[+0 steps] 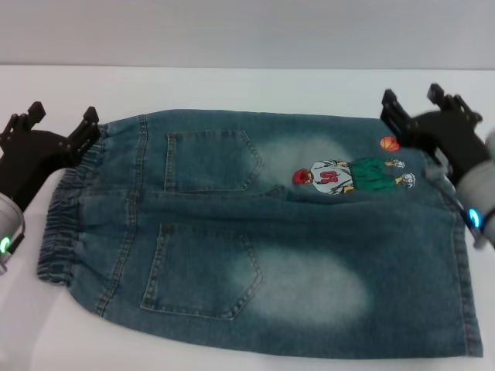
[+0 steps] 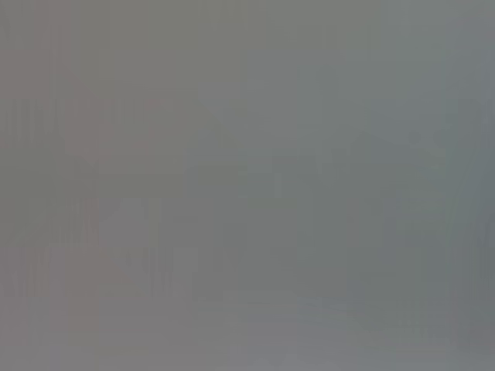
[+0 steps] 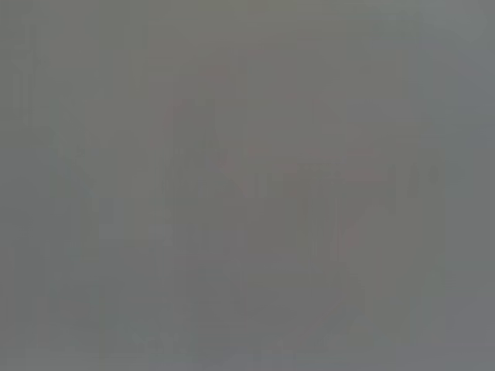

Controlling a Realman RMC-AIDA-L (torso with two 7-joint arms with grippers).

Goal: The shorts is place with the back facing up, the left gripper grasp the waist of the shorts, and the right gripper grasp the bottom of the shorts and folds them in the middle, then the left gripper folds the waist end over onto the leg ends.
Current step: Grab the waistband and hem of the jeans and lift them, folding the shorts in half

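1. Head view: left gripper point(image 1: 63, 124) at 9 o'clock, jaws spread wide, far finger at the waist of the shorts point(image 1: 68, 202).
2. Right gripper point(image 1: 412, 104) at 2 o'clock, jaws apart, over the bottom of the shorts point(image 1: 462, 255).
3. Shorts point(image 1: 263, 232) lie flat, pockets up, on the white table point(image 1: 232, 89); cartoon print point(image 1: 352, 175) shows no legible writing.
4. Wrist views: blank grey.

We see faded blue denim on the shorts point(image 1: 255, 247), with paler washed patches below each pocket. A small print point(image 1: 352, 175) shows red, white and green beside an orange ball point(image 1: 389, 143). Both grippers are black; the table point(image 1: 232, 85) is white.
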